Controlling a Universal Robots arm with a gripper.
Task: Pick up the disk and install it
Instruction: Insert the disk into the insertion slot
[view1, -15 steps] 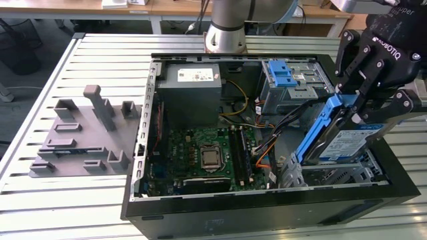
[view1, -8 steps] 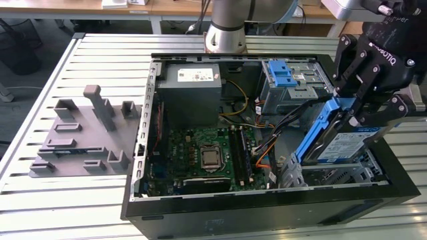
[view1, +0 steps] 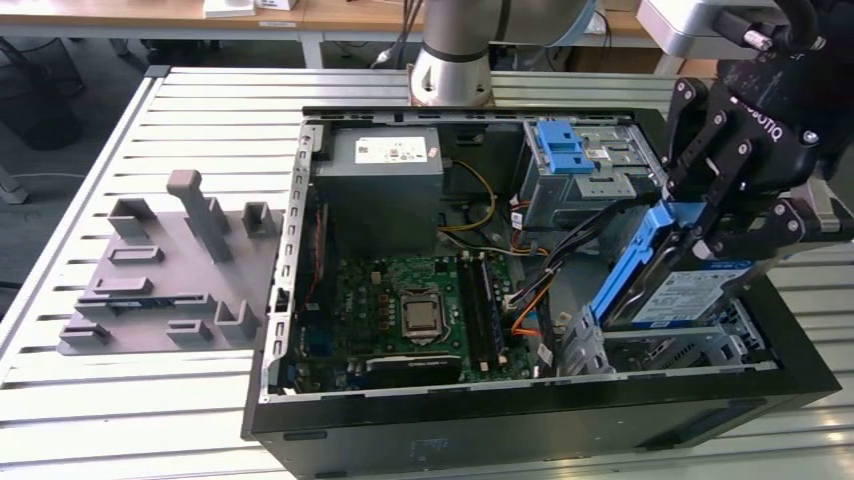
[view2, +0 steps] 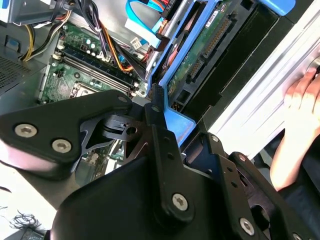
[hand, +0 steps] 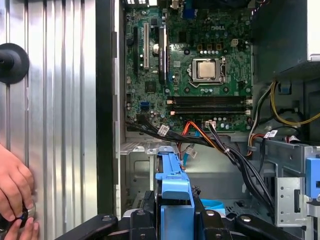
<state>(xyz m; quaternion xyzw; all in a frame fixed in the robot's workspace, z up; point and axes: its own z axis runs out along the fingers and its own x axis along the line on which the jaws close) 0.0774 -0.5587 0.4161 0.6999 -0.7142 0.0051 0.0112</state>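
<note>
Gripper (view1: 731, 215) fingers are clamped on the disk (view1: 681, 290), gripping its blue carrier. Disk stands tilted on edge, long axis sloping down into the computer case (view1: 534, 415), directly below the gripper and above the drive bay (view1: 681, 345), beside the motherboard (view1: 414, 310).

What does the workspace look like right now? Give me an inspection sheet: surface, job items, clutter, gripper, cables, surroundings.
Surface: ribbed metal table, carrying the open computer case.
Job's things: disk in its blue carrier, tilted steeply over the drive bay at the case's corner, not seated flat.
Clutter: grey fixture block on the table, on the exterior view's left of the case.
Grippers: gripper shut on the disk's upper end.
Cables: loose bundle between motherboard and bay, close to the disk.
Surroundings: a person's hand rests on the table beside the case.
</note>
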